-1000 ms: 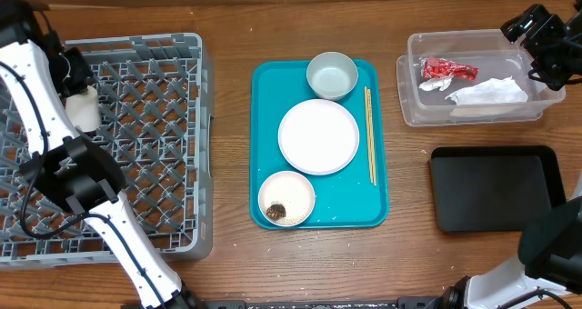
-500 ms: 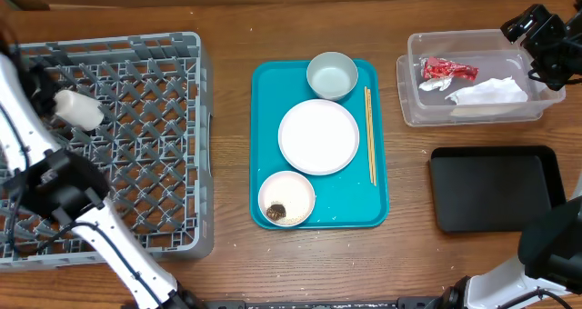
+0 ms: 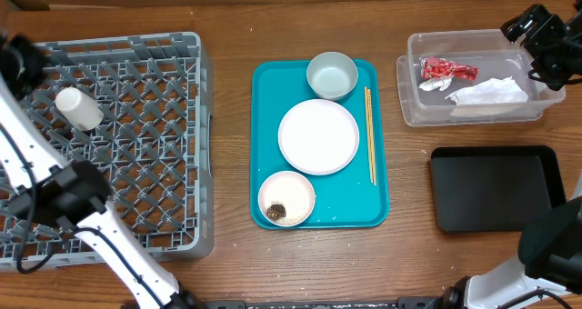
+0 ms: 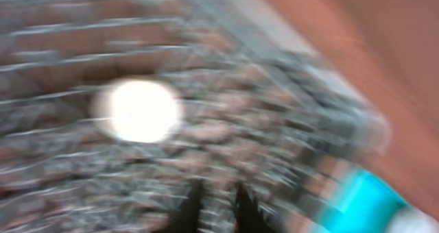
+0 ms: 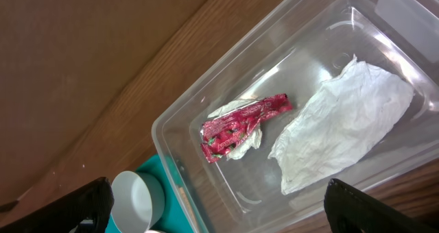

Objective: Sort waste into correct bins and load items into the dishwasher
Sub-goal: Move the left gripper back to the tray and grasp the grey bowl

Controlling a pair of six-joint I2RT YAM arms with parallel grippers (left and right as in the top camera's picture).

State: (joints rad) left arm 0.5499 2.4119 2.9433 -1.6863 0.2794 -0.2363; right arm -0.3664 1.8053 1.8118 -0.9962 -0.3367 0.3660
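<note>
A small white cup (image 3: 79,107) sits upside down in the grey dish rack (image 3: 136,145); in the blurred left wrist view the cup (image 4: 137,111) is a bright blob. My left gripper (image 3: 23,64) hovers at the rack's far left corner, its jaws (image 4: 221,207) slightly apart with nothing between them. On the teal tray sit a round plate (image 3: 318,136), an empty bowl (image 3: 332,75) and a bowl (image 3: 286,198) holding a brown scrap (image 3: 277,211). The clear tub (image 3: 414,100) holds a red wrapper (image 5: 243,127) and a white napkin (image 5: 343,123). My right gripper (image 5: 230,209) hangs wide open above the tub.
The teal tray (image 3: 350,214) lies mid-table with a pair of chopsticks (image 3: 369,134) along its right side. A shallow black tray (image 3: 496,188) lies in front of the clear tub. My left arm (image 3: 36,164) stretches over the rack's left part.
My left gripper has let go of the cup, which now sits in the rack, and has drawn back toward the rack's far left corner. The right arm is still.
</note>
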